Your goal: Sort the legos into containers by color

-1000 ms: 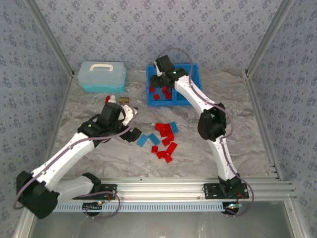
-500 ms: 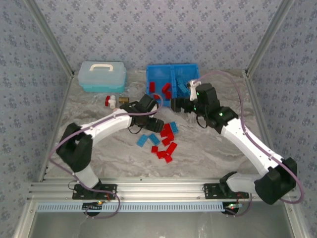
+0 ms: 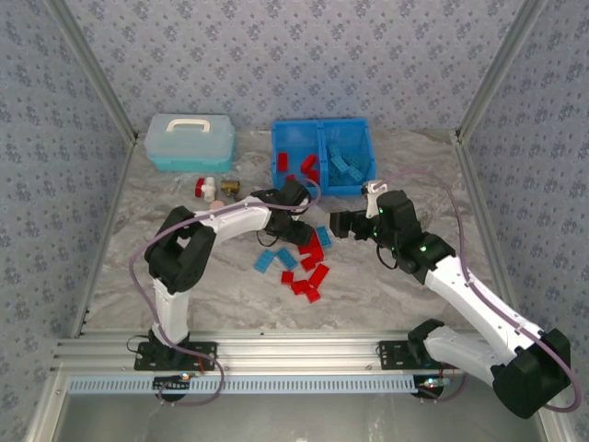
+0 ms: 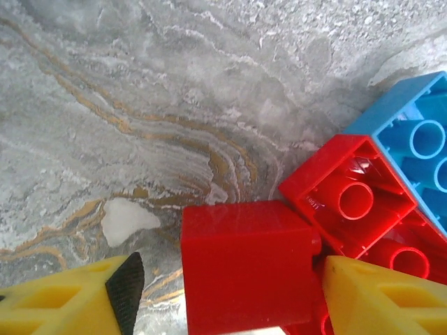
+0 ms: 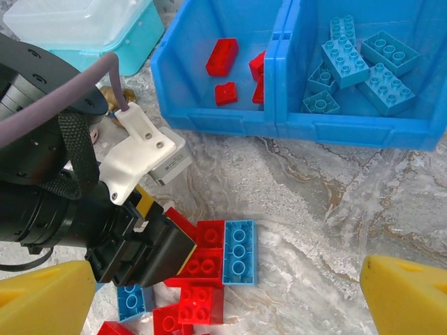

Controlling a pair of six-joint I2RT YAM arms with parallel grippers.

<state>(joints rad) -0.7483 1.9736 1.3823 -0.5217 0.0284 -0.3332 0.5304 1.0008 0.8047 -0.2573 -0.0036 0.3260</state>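
From above, the left end effector (image 3: 296, 228) is reaching down at the far-left edge of the loose pile of small red and blue studded plastic bricks (image 3: 306, 267), which is lying on the grey marbled surface (image 3: 414, 166). The right end effector (image 3: 339, 224) is hanging just right of that pile. The bright blue two-compartment plastic bin (image 3: 354, 189) is sitting beyond them, holding red bricks on the left and blue ones on the right.

At the left wrist, the yellow fingers are straddling one red brick (image 4: 244, 262). The right finger is touching it and the black-padded left finger (image 4: 126, 286) is standing apart, so the jaws are partly open, not clamping.

At the right wrist, the fingers are spreading wide above the pile, holding nothing.
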